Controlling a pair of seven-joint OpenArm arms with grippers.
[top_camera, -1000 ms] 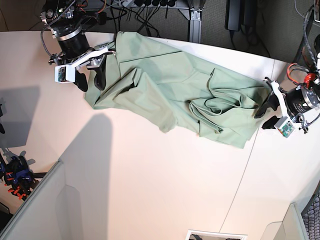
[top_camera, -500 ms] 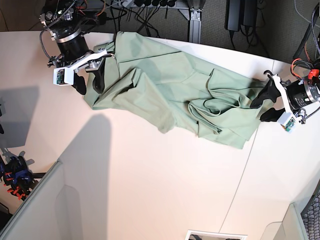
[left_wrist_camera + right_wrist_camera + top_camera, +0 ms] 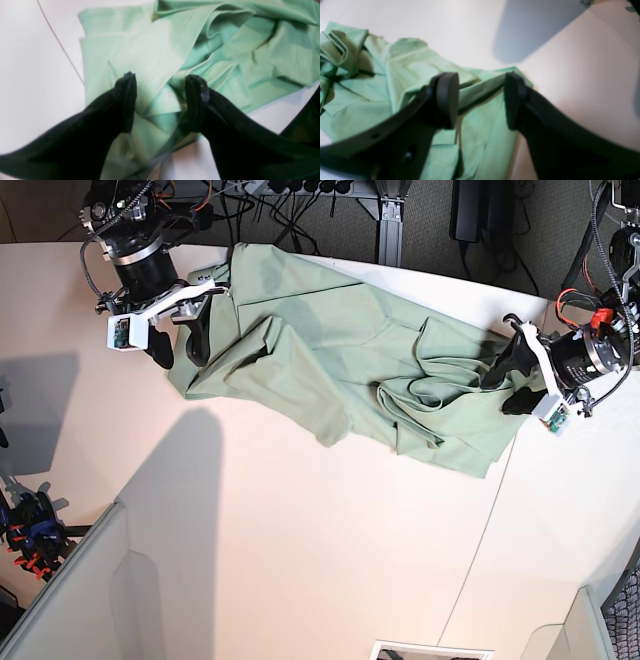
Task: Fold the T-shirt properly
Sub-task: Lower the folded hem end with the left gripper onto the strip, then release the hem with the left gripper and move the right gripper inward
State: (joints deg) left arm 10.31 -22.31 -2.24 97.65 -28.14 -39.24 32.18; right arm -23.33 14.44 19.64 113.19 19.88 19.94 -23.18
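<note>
The T-shirt (image 3: 330,350) is pale mint green and lies crumpled across the far half of the white table (image 3: 300,560), with bunched folds toward its right end. My right gripper (image 3: 180,348) hangs open over the shirt's left edge. In the right wrist view the right gripper (image 3: 480,80) straddles a folded hem of the shirt (image 3: 402,65) without pinching it. My left gripper (image 3: 507,385) is open at the shirt's right edge. Seen from the left wrist, the left gripper (image 3: 161,82) stands over layered folds of the shirt (image 3: 155,50), and nothing is clamped.
Cables and a metal stand (image 3: 390,220) run along the table's back edge. A seam (image 3: 490,510) crosses the table on the right. Blue and orange clamps (image 3: 30,530) sit at the left edge, and a grey panel (image 3: 70,600) fills the bottom left corner.
My left gripper has moved up and left onto the shirt's right edge, and its jaws stand wider. The right gripper has hardly shifted.
</note>
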